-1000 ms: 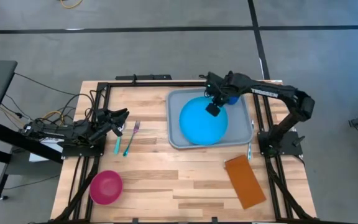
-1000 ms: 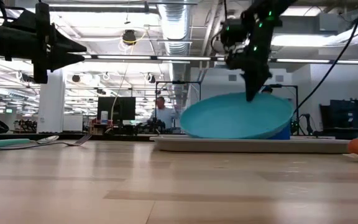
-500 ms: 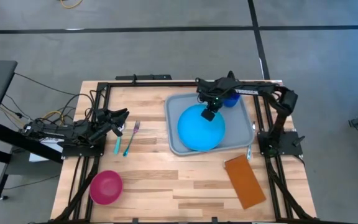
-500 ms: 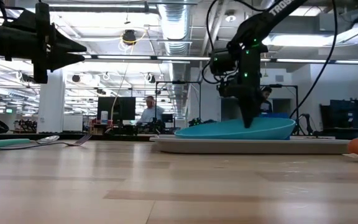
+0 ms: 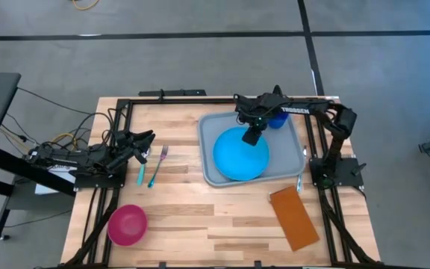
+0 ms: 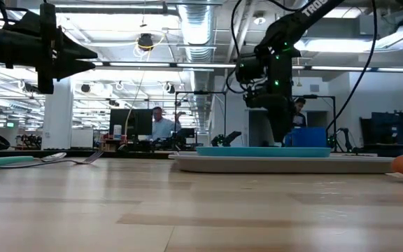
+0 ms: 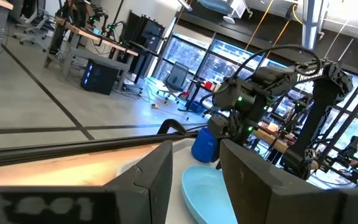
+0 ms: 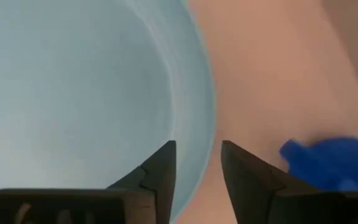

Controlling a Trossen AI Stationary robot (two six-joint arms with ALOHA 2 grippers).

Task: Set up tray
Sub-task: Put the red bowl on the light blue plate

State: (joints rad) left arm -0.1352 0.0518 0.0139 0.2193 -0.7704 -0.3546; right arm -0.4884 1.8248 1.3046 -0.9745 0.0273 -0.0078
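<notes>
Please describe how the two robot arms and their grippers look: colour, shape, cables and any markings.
Both arms are dark, almost black, built of jointed segments. The right arm carries white lettering on its forearm and small green lights near the wrist; a dark cable loops above it in the low view. The left arm has loose cables trailing at its base. Each gripper has two flat dark fingers.

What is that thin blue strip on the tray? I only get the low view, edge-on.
Observer: From above it is a round light-blue plate, lying flat on the tray.
Operator: Is the arm gripping it?
Observer: The right wrist view shows the right gripper with its fingers apart, astride the plate's rim.
Operator: Anything I'm missing?
Observer: A pink bowl sits near the table corner on the left arm's side.
</notes>
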